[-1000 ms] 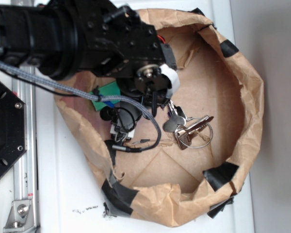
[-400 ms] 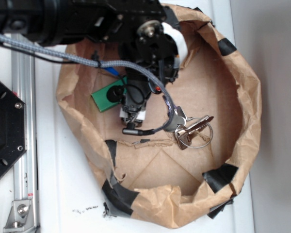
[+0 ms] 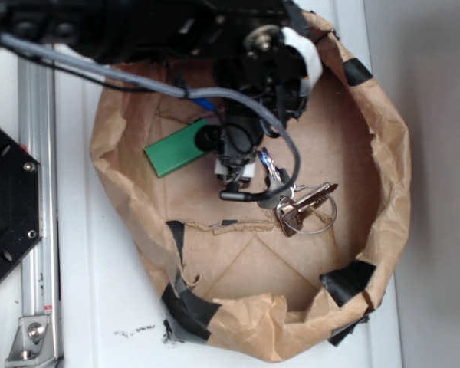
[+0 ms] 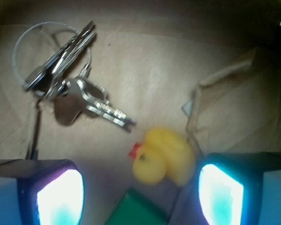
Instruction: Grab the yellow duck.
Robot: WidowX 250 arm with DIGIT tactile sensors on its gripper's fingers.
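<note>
crumpled brown paper bag, rim patched with black tape [image 3: 383, 153] | flat green rectangular block [image 3: 172, 149] inside | silver keys on wire ring [image 3: 303, 207] near centre

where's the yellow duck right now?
In the wrist view the yellow duck lies on the paper floor between the open gripper fingers, nearer the right-hand one, below the keys. The exterior view hides it.

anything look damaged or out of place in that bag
The crumpled brown paper bag is torn along its near rim and patched with black tape. A metal key bunch lies loose beside the small yellow rubber duck.
</note>
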